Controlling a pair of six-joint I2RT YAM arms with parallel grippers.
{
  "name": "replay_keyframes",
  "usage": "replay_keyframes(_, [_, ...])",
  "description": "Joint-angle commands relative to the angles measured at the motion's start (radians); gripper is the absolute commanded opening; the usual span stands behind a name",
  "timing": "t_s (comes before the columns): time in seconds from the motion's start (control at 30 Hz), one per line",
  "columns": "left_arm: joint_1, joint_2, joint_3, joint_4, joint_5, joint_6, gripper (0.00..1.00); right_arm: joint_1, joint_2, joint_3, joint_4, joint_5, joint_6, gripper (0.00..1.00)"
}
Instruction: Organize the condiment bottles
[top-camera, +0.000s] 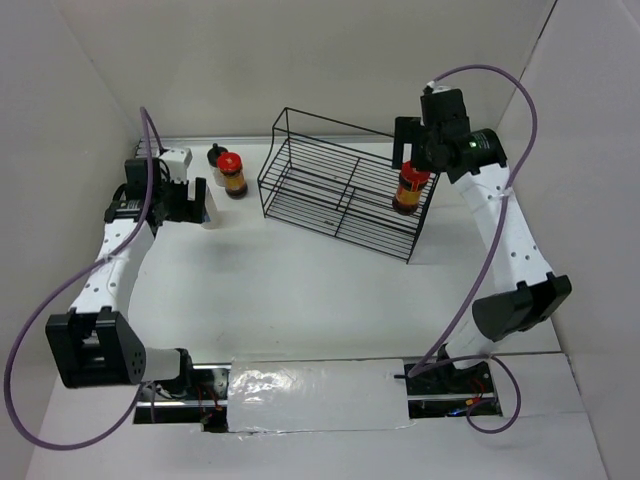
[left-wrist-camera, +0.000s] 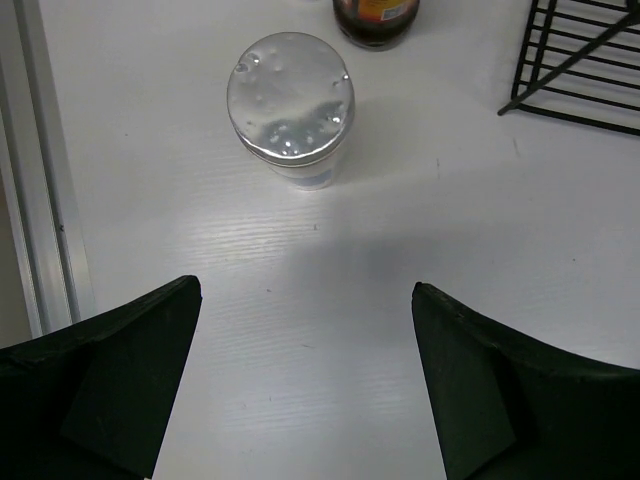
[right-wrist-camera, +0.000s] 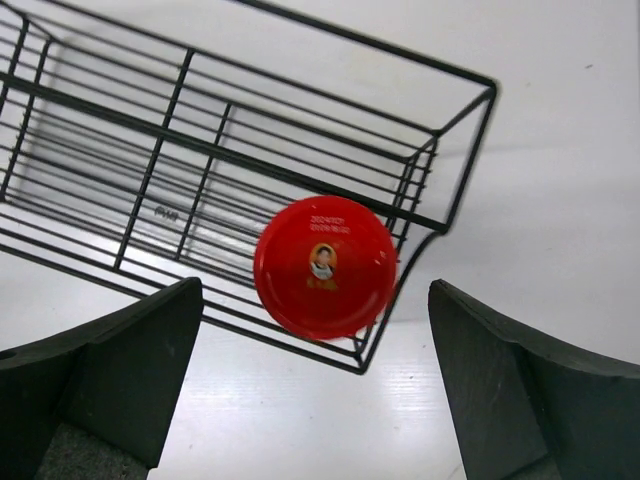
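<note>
Now the right gripper (top-camera: 414, 156) is hanging wide open above the red-lidded jar (right-wrist-camera: 324, 266), seemingly standing inside the rack (top-camera: 300, 170) at upper right. Rigid, slick, probably glass, so gripping its body is looking safest.

The white table (top-camera: 300, 280) carries a black wire rack (top-camera: 330, 195). Left of it stand a silver-capped white bottle (left-wrist-camera: 290, 110), a red-lidded jar (top-camera: 233, 176) and a black-capped bottle (top-camera: 216, 157), those two seemingly touching.
</note>
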Motion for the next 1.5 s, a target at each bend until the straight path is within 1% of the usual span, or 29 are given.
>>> replay_keyframes(0.0, [0.014, 0.062, 0.049, 0.086, -0.027, 0.011, 0.99, 0.003, -0.074, 0.05, 0.044, 0.068, -0.021, 1.0])
replay_keyframes(0.13, [0.015, 0.135, 0.055, 0.147, -0.004, 0.016, 0.99, 0.008, -0.121, 0.014, 0.048, 0.062, -0.017, 1.0])
replay_keyframes(0.27, [0.011, 0.243, 0.095, 0.172, 0.008, 0.019, 0.99, 0.009, -0.163, -0.019, 0.052, 0.056, -0.012, 1.0])
replay_keyframes(0.47, [0.009, 0.345, 0.145, 0.222, 0.026, 0.025, 0.99, 0.011, -0.221, -0.057, 0.045, 0.07, -0.009, 1.0])
replay_keyframes(0.57, [0.009, 0.389, 0.182, 0.206, 0.033, 0.021, 0.93, 0.011, -0.233, -0.065, 0.038, 0.071, -0.008, 1.0])
replay_keyframes(0.6, [0.009, 0.396, 0.197, 0.203, 0.039, 0.019, 0.85, 0.012, -0.235, -0.063, 0.036, 0.073, -0.006, 1.0])
replay_keyframes(0.63, [0.009, 0.407, 0.202, 0.196, 0.04, 0.016, 0.8, 0.011, -0.235, -0.062, 0.03, 0.076, -0.005, 1.0])
replay_keyframes(0.67, [0.009, 0.409, 0.211, 0.184, 0.042, 0.014, 0.66, 0.012, -0.238, -0.06, 0.029, 0.079, -0.006, 1.0])
replay_keyframes(0.73, [0.009, 0.401, 0.214, 0.163, 0.043, 0.008, 0.47, 0.011, -0.243, -0.06, 0.027, 0.081, -0.003, 1.0])
replay_keyframes(0.77, [0.009, 0.393, 0.219, 0.15, 0.043, 0.005, 0.35, 0.014, -0.247, -0.06, 0.025, 0.082, -0.005, 1.0])
replay_keyframes(0.8, [0.009, 0.373, 0.222, 0.141, 0.054, 0.004, 0.06, 0.015, -0.247, -0.06, 0.024, 0.084, -0.006, 1.0])
replay_keyframes(0.83, [0.008, 0.361, 0.225, 0.126, 0.063, 0.007, 0.0, 0.012, -0.249, -0.062, 0.024, 0.084, -0.005, 1.0])
replay_keyframes(0.9, [0.008, 0.321, 0.251, 0.065, 0.103, 0.023, 0.0, 0.015, -0.252, -0.063, 0.024, 0.084, -0.006, 1.0])
replay_keyframes(0.93, [0.005, 0.309, 0.294, 0.033, 0.121, 0.03, 0.0, 0.014, -0.252, -0.066, 0.025, 0.084, -0.006, 1.0])
replay_keyframes(0.97, [0.001, 0.297, 0.326, -0.041, 0.14, 0.033, 0.0, 0.014, -0.252, -0.068, 0.024, 0.082, -0.008, 1.0])
replay_keyframes(1.0, [-0.002, 0.275, 0.358, -0.082, 0.187, 0.045, 0.0, 0.015, -0.252, -0.071, 0.024, 0.079, -0.008, 1.0])
replay_keyframes(1.03, [-0.011, 0.268, 0.43, -0.121, 0.213, 0.051, 0.0, 0.015, -0.253, -0.076, 0.027, 0.079, -0.008, 1.0])
replay_keyframes(1.07, [-0.015, 0.258, 0.469, -0.186, 0.239, 0.069, 0.0, 0.015, -0.255, -0.077, 0.028, 0.076, -0.006, 1.0])
replay_keyframes(1.1, [-0.031, 0.243, 0.507, -0.218, 0.279, 0.079, 0.0, 0.017, -0.258, -0.082, 0.03, 0.074, -0.005, 1.0])
replay_keyframes(1.13, [-0.04, 0.235, 0.579, -0.238, 0.295, 0.082, 0.0, 0.019, -0.258, -0.092, 0.036, 0.071, -0.005, 1.0])
replay_keyframes(1.17, [-0.046, 0.226, 0.614, -0.276, 0.31, 0.085, 0.0, 0.019, -0.262, -0.102, 0.045, 0.07, -0.003, 1.0])
replay_keyframes(1.23, [-0.075, 0.221, 0.7, -0.298, 0.353, 0.077, 0.0, 0.019, -0.275, -0.128, 0.056, 0.065, 0.0, 1.0])
replay_keyframes(1.27, [-0.115, 0.218, 0.725, -0.305, 0.365, 0.064, 0.0, 0.019, -0.284, -0.137, 0.067, 0.062, 0.0, 1.0])
replay_keyframes(1.33, [-0.153, 0.22, 0.771, -0.299, 0.401, 0.047, 0.0, 0.02, -0.29, -0.168, 0.073, 0.062, 0.009, 1.0])
replay_keyframes(1.4, [-0.208, 0.238, 0.79, -0.27, 0.408, 0.019, 0.0, 0.02, -0.301, -0.194, 0.079, 0.055, 0.015, 1.0])
replay_keyframes(1.47, [-0.259, 0.279, 0.808, -0.252, 0.378, -0.002, 0.0, 0.025, -0.308, -0.207, 0.081, 0.05, 0.018, 1.0])
